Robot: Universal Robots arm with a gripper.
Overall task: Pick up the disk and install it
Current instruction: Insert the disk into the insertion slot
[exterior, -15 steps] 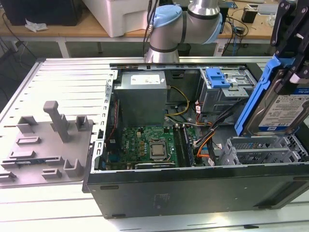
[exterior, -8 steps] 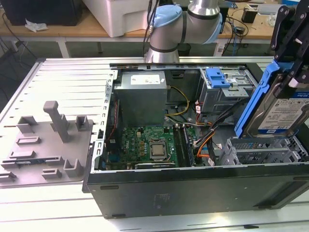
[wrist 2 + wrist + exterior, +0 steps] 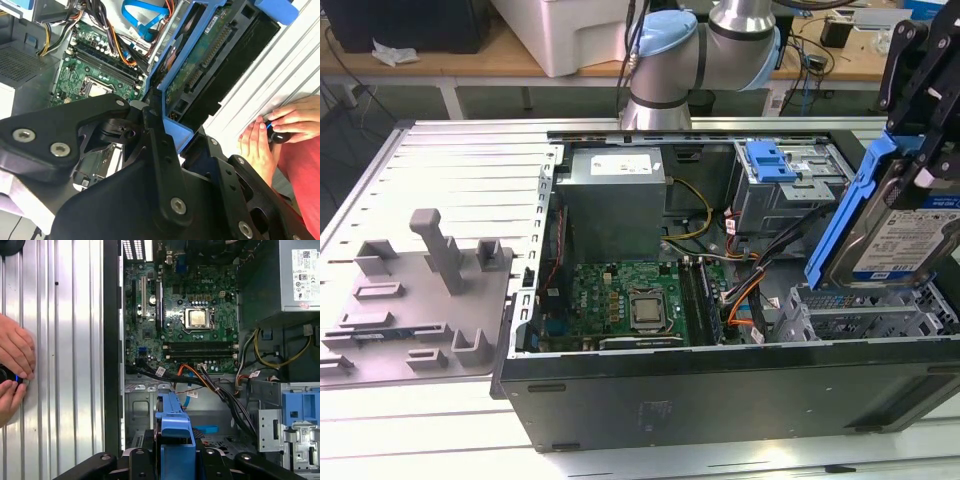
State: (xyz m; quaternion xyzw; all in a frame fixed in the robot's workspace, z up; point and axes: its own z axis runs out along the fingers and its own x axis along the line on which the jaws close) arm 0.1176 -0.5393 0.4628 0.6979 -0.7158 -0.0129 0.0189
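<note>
The disk (image 3: 903, 243), a silver hard drive with a white-and-blue label in a blue plastic bracket, hangs steeply tilted over the open computer case's near right corner in the exterior view. My gripper (image 3: 923, 168) is shut on its upper end. In the second wrist view the disk's green circuit-board underside (image 3: 200, 65) runs away from my gripper (image 3: 172, 132), whose black fingers (image 3: 150, 125) clamp the blue bracket. In the first wrist view the bracket's blue edge on the disk (image 3: 174, 427) sticks out from my gripper (image 3: 175, 457), above the grey drive bay floor (image 3: 142, 410).
An empty perforated metal bay (image 3: 865, 312) lies under the disk. A grey cage with a blue latch (image 3: 775, 165) stands behind it, cables (image 3: 755, 275) run beside it, and the motherboard (image 3: 630, 300) and grey power-supply box (image 3: 615, 195) lie further left. A person's hands (image 3: 12, 367) rest on the ribbed table.
</note>
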